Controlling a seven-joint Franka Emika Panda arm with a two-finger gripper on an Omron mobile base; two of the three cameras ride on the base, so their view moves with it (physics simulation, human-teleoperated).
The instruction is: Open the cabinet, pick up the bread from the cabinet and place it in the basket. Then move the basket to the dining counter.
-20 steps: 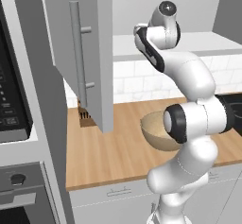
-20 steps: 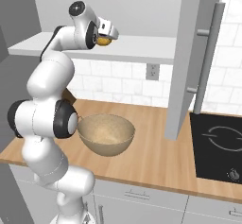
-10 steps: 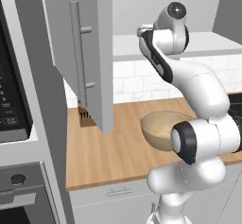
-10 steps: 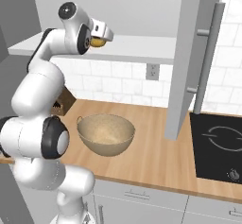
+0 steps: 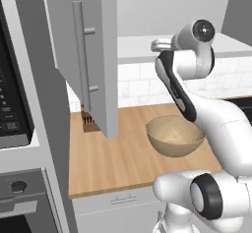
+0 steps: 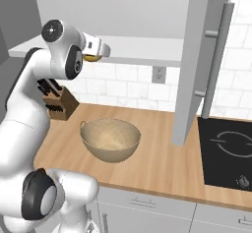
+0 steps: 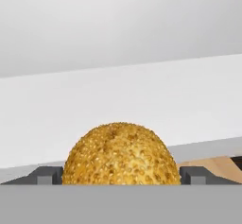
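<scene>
Left base view: our arm reaches up to the open cabinet; the basket sits on the worktop. Right base view: bread held in our gripper, in front of the cabinet shelf. Hand view: the bun lies between our wide-spread fingertips

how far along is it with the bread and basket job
Done: the cabinet doors stand open. In hand: the gripper holds the bread between its fingers and is carrying it away from the shelf. Left: put the bun in the basket, which sits empty on the worktop below, then carry the basket to the dining counter.
</scene>
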